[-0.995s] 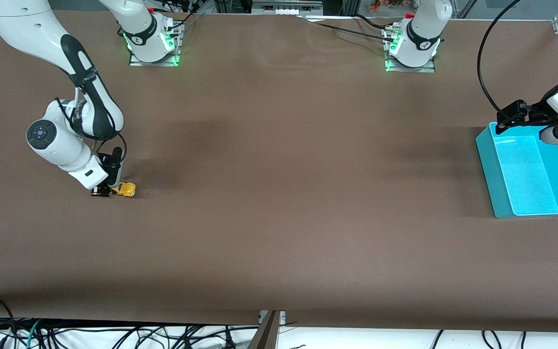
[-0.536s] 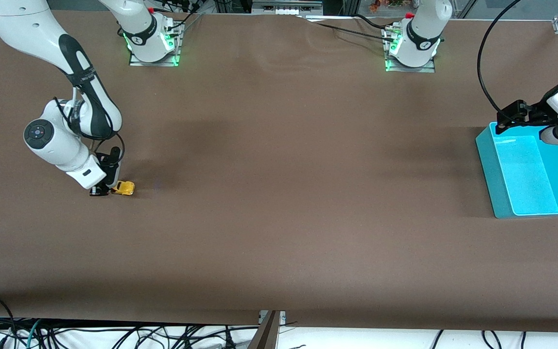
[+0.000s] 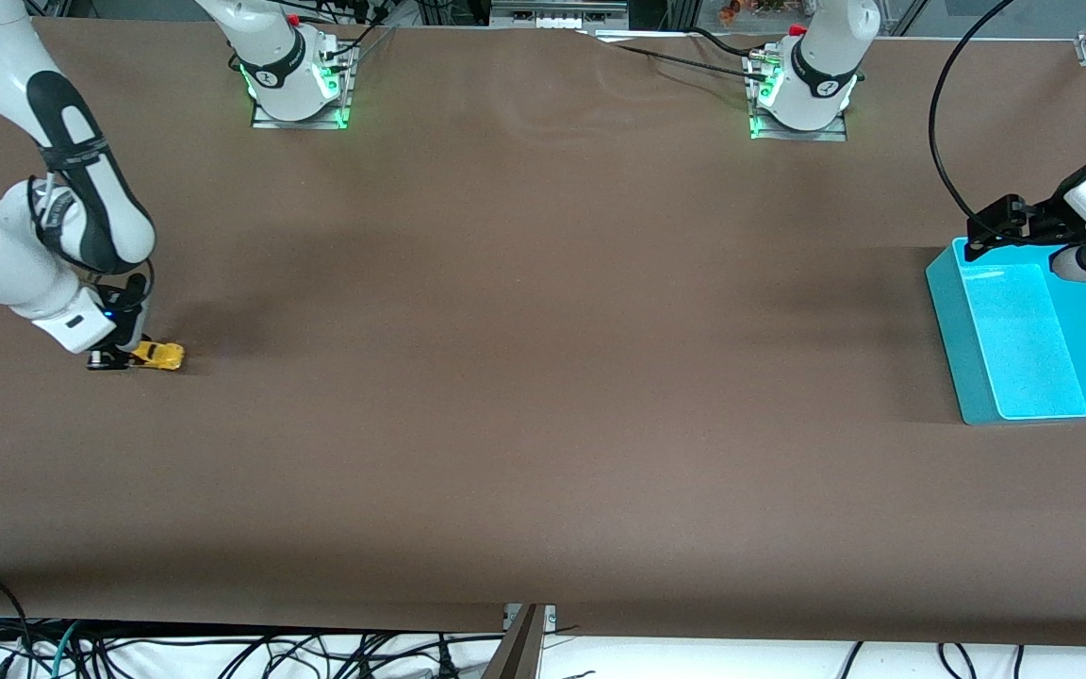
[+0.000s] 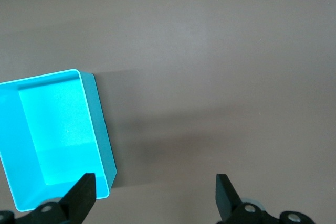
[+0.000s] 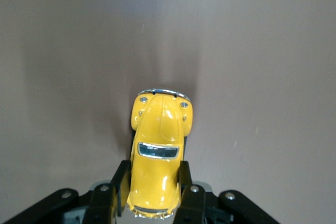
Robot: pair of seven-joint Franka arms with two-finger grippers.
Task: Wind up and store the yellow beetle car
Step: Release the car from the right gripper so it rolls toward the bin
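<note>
The yellow beetle car (image 3: 159, 355) sits on the brown table near the right arm's end. My right gripper (image 3: 128, 356) is shut on it, low against the tabletop. In the right wrist view the yellow beetle car (image 5: 159, 145) shows its rounded roof and dark window, with a black finger (image 5: 119, 184) pressed on each side of its rear half. My left gripper (image 4: 154, 195) hangs open above the table beside the teal bin (image 4: 52, 135), nothing between its fingers. The left arm waits over the teal bin (image 3: 1033, 339).
The teal bin stands at the left arm's end of the table. Both arm bases (image 3: 298, 90) (image 3: 799, 99) stand along the table's back edge. Cables hang below the table's front edge (image 3: 222, 651).
My right gripper has dragged the yellow beetle car across the tabletop toward the right arm's end of the table, still shut on it. The left arm has not moved.
</note>
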